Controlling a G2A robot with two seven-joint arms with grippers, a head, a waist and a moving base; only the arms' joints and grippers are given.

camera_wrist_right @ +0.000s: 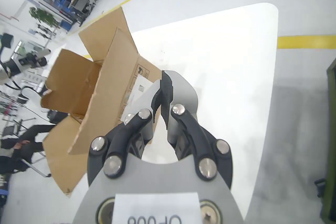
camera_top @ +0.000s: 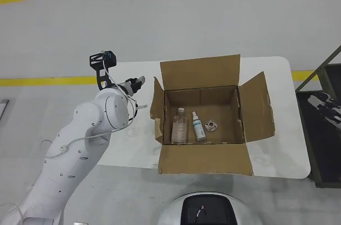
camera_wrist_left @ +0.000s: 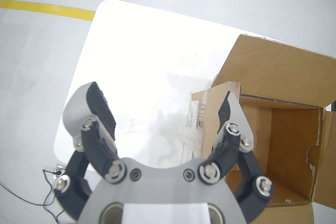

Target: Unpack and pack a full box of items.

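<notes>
Brown cardboard box, flaps open, sits on the white rounded table. It holds a clear plastic bottle, a small white spray bottle at the bottle's 3 o'clock, and a round metal fitting beyond. The left gripper hovers at the box's 10 o'clock, fingers spread wide and empty. The right gripper hangs beside a flap, fingers pressed together on nothing.

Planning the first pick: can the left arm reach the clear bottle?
Probably yes: the box is open-topped, and the clear bottle sits nearest the open left tool; only the raised flap stands between.
</notes>
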